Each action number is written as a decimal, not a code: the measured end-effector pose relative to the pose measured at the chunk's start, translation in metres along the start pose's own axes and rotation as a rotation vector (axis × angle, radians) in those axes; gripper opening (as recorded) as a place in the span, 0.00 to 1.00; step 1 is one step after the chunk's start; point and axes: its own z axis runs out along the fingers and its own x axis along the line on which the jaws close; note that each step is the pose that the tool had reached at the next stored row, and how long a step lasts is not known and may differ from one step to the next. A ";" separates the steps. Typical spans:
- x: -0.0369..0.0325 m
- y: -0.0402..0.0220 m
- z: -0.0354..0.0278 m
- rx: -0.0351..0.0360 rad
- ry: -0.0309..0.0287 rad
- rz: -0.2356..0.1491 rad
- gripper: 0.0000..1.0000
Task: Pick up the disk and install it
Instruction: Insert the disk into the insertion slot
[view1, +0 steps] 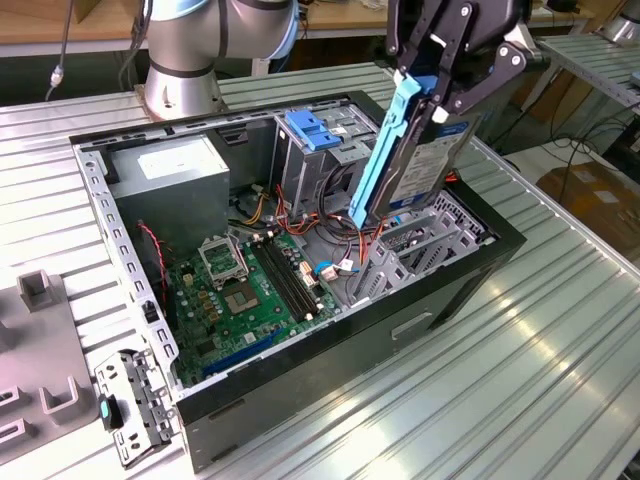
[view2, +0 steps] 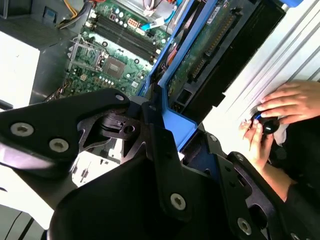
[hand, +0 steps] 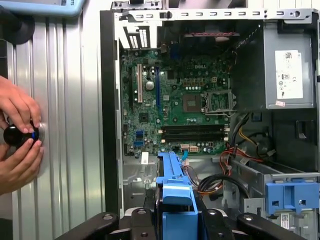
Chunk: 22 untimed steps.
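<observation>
The jaws are shut tight on the disk (view1: 425, 165), gripping its upper end across the blue side rails (view1: 385, 150). The disk hangs steeply tilted, almost on end. Its green circuit board (view2: 200, 55) shows in the second wrist view.

Just below the disk is the metal drive cage (view1: 420, 240), at the exterior view's right end of the open computer case (view1: 300, 400). The disk's lower end is very near the cage; you cannot tell whether they touch.

Further into the case lie the motherboard (view1: 240, 290), a blue latch (view1: 315, 130) and the grey power supply (view1: 175, 170).

Beside the case, in the first wrist view, a person's hands (hand: 20, 165) hold a small black knob (hand: 17, 136) on the ribbed worktop (view1: 520, 380).

Furthest back stands the arm's base (view1: 185, 70).

Expect the disk to feel dense and rigid for its size. Its bare metal is likely slippery and the exposed board easily damaged. The plastic rails look like the safest place for your grip, away from the board and connector.
</observation>
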 end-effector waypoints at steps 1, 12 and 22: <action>0.0001 -0.0035 0.0005 -0.0001 0.0000 0.000 0.37; 0.0015 -0.0258 0.0053 -0.0001 0.0001 0.000 0.37; 0.0014 -0.0310 0.0144 0.0067 -0.0003 0.000 0.37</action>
